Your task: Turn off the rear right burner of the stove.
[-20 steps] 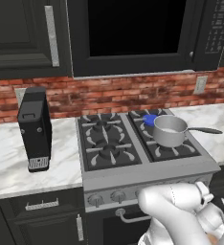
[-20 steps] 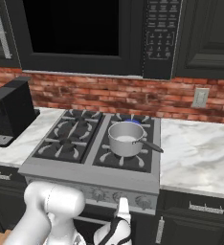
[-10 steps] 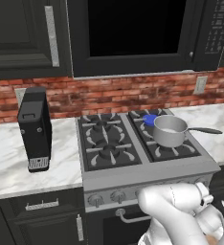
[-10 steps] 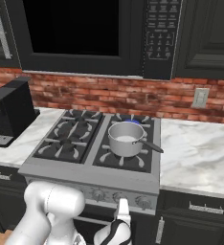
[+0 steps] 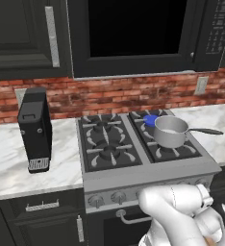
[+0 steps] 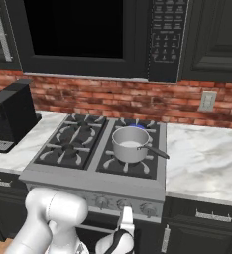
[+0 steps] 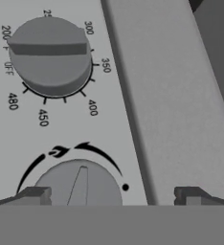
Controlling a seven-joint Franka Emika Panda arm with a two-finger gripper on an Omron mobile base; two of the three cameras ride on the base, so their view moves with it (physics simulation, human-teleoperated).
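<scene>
- One coffee machine (image 5: 36, 129) stands on the marble counter (image 5: 8, 163) left of the stove (image 5: 148, 173), well apart from the burners, so it plays no part in the job.
- Four burners sit under black grates; the rear right burner (image 5: 150, 118) is at the back right of the stove top, marked by a blue flame patch, so it reads as lit.
- A steel pot (image 5: 170, 131) rests on the front right grate, just in front of that flame, its handle pointing right; it is not over the lit burner.
- Along the stove's front runs a row of knobs (image 6: 123, 204), below the cooktop edge; that explains why the arm works low, in front of the panel, and not up over the burners.
- In the hand view the gripper (image 7: 113, 195) faces the panel closely; its tips stand apart, the left one (image 7: 35, 195) at one side of a burner knob (image 7: 78, 184), the right one (image 7: 193, 195) well off at the other side; nothing is clamped yet.
- Above that knob is a temperature dial (image 7: 49, 55), numbered around, likely the oven's, so not the target; I judge the lower knob the one aimed at, though whether it governs the rear right burner cannot be told.
</scene>
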